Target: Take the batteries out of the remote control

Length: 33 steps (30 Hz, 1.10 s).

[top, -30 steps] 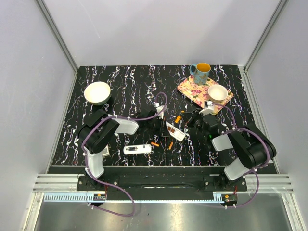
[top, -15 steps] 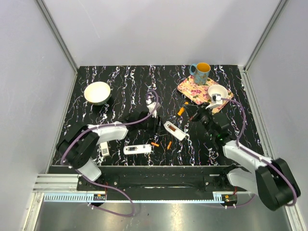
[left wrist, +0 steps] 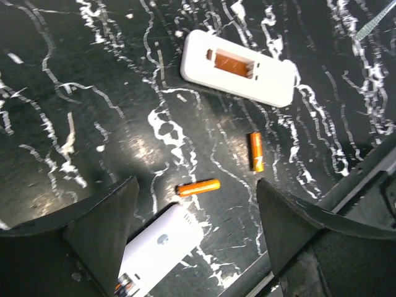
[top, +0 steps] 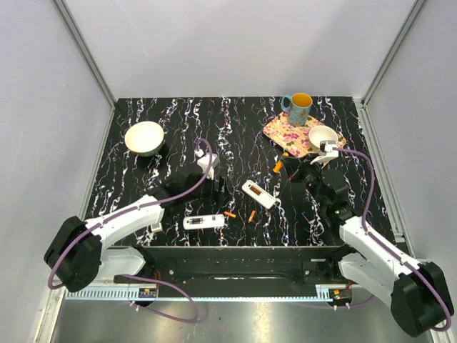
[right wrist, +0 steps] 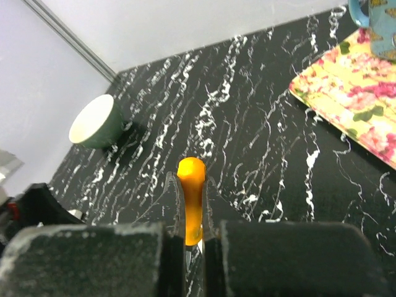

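A white remote control [top: 258,194] lies on its face mid-table with its battery bay open [left wrist: 238,68]. Two orange batteries [top: 229,214] [top: 251,215] lie loose on the table just in front of it, also seen in the left wrist view [left wrist: 198,187] [left wrist: 257,151]. My left gripper [top: 218,187] hovers open to the left of the remote, holding nothing [left wrist: 197,192]. To the remote's right, my right gripper [top: 283,168] is raised and shut on an orange screwdriver [right wrist: 191,170], pinched upright between its fingers [right wrist: 191,185].
A second white remote [top: 203,221] lies near the front edge [left wrist: 158,247]. A green bowl [top: 144,137] stands at the back left. A floral tray [top: 289,132] at the back right carries a mug [top: 298,108] and a white bowl [top: 323,136]. A small white piece [top: 156,226] lies front left.
My left gripper opened, let go of the remote and drew back to the left. The right gripper lifted the orange screwdriver up and away toward the tray.
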### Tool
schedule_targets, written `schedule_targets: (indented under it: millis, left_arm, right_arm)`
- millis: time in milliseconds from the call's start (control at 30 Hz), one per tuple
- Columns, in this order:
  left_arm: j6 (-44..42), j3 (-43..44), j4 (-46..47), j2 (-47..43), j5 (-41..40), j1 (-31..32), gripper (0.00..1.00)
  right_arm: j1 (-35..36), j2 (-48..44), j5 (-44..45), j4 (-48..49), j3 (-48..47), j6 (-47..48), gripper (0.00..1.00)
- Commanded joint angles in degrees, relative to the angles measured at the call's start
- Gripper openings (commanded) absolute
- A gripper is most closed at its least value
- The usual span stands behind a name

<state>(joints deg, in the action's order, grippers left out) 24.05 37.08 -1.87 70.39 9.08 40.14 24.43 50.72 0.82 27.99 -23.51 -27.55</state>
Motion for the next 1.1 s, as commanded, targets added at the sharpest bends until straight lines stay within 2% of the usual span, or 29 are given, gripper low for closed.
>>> schedule_targets:
  millis: [0,133,167,267,433,733,933,1033,1067]
  left_arm:
    - [-5.06,0.36,-7.79,-4.2,-8.1,0.46,0.82]
    - [-6.91,2.73,-15.59,-4.92,-15.39,6.68,0.86]
    - [-7.18,3.52,-17.1,-4.48,-18.89,8.1,0.88]
    - [-8.14,6.33,-22.02,-0.7,-22.69,12.85,0.89]
    - [-9.02,10.2,-26.42,7.47,-23.85,17.77,0.9]
    - [-9.46,11.35,-27.93,13.98,-25.34,18.57,0.89]
    - [-10.87,12.58,-27.93,18.81,-21.49,18.57,0.84]
    - [-11.66,13.54,-28.36,21.27,-19.46,18.48,0.75]
    - [-11.92,13.98,-28.45,22.32,-18.93,18.48,0.7]
  right_arm:
    - [0.19,2.36,-2.04,-0.04,-2.42,1.62,0.0]
    - [0.27,4.21,-3.02,0.57,-2.42,1.45,0.0]
    - [0.19,4.47,-3.1,0.92,-2.51,1.53,0.0]
    - [0.19,5.09,-3.81,0.58,-2.68,1.62,0.0]
    - [0.27,5.36,-4.34,0.49,-2.6,2.06,0.0]
    - [0.18,4.56,-4.77,0.05,-2.16,2.15,0.0]
    - [0.27,4.3,-4.69,0.14,-1.81,2.06,0.0]
    - [0.27,3.69,-4.51,-0.04,-1.45,2.24,0.0]
    - [0.27,3.6,-4.34,-0.13,-1.37,2.24,0.0]
